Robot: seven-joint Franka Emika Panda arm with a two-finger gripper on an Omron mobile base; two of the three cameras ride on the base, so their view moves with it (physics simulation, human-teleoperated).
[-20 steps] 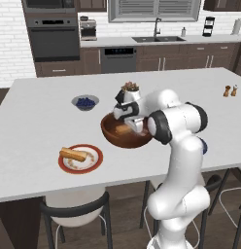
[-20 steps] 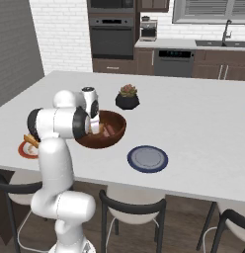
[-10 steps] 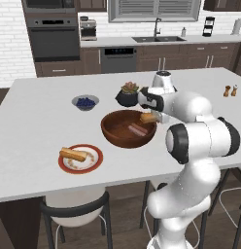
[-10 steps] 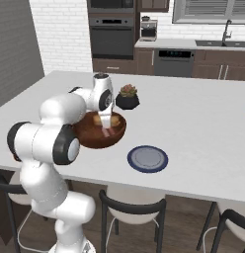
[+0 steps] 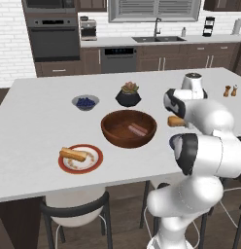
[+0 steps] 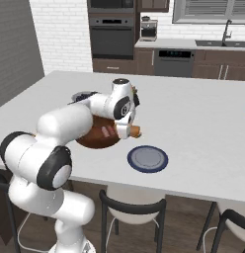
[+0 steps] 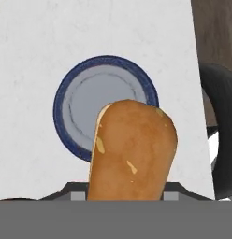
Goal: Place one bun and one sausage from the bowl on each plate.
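Observation:
My gripper (image 5: 174, 120) is shut on a golden-tan bun (image 5: 176, 121), held in the air just right of the big wooden bowl (image 5: 111, 135). In the hand view the bun (image 7: 132, 149) sits between the fingertips and hangs over the near part of the dark blue plate (image 7: 73, 105). From the right base view, the bun (image 6: 131, 131) sits above and left of the blue plate (image 6: 147, 158). Two pink-brown sausages lie in the bowl. Another bun (image 5: 73, 154) rests on the white red-rimmed plate (image 5: 95, 163) at the front left.
A small grey bowl of blueberries (image 5: 85, 102) and a black pot with a succulent (image 5: 129, 95) stand behind the wooden bowl. Two shakers (image 5: 230, 91) are at the far right. Stools (image 6: 132, 210) line the counter's front edge, close to the blue plate.
The arm has swung right from over the wooden bowl, carrying the bun out of the bowl and over toward the blue plate.

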